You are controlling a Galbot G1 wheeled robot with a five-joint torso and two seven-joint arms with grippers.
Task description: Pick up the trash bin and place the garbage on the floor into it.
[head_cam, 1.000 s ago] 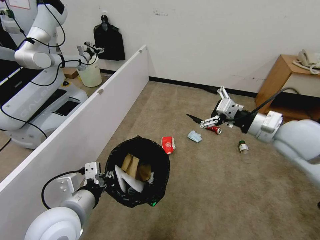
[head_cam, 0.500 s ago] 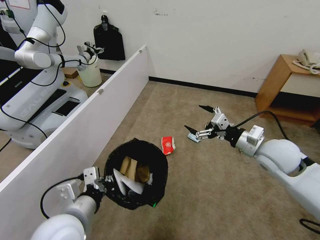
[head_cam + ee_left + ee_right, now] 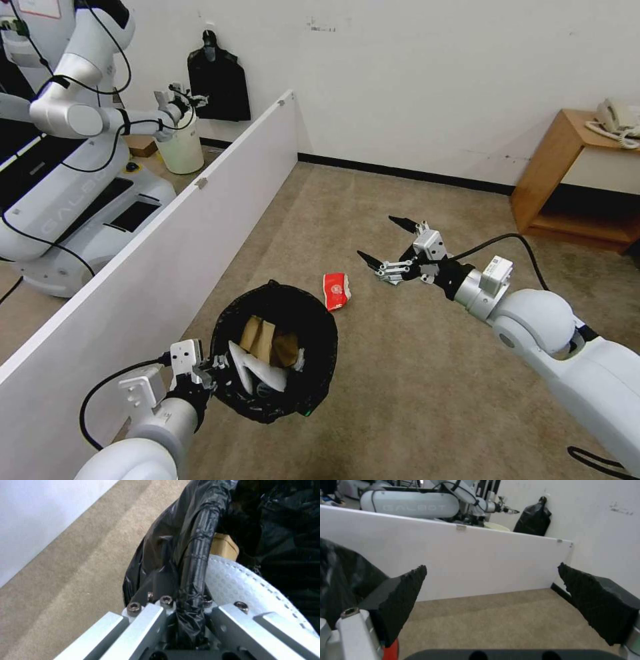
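The trash bin point(image 3: 313, 347), lined with a crinkly black bag, hangs off the floor at lower left. My left gripper point(image 3: 212, 369) is shut on its near rim, and the left wrist view shows the left gripper point(image 3: 181, 597) clamping the bag-covered rim point(image 3: 196, 560). Inside lie a brown cardboard piece point(image 3: 261, 333) and a white slipper point(image 3: 257, 371). A red paper carton point(image 3: 337, 291) lies on the carpet just past the bin. My right gripper point(image 3: 379, 238) hovers open well above the floor right of the carton, with nothing between its fingers point(image 3: 403, 592).
A long white partition board point(image 3: 200, 220) runs along the left. Behind it stand another robot point(image 3: 73, 167) and a pale bucket point(image 3: 180, 147). A flat black bag point(image 3: 219, 83) hangs on the wall. A wooden cabinet point(image 3: 560, 167) stands far right. Open carpet lies ahead.
My right arm has swung down and to the left, from above the can and mask toward the red carton, and now covers them. The bin has sunk slightly with the left arm.
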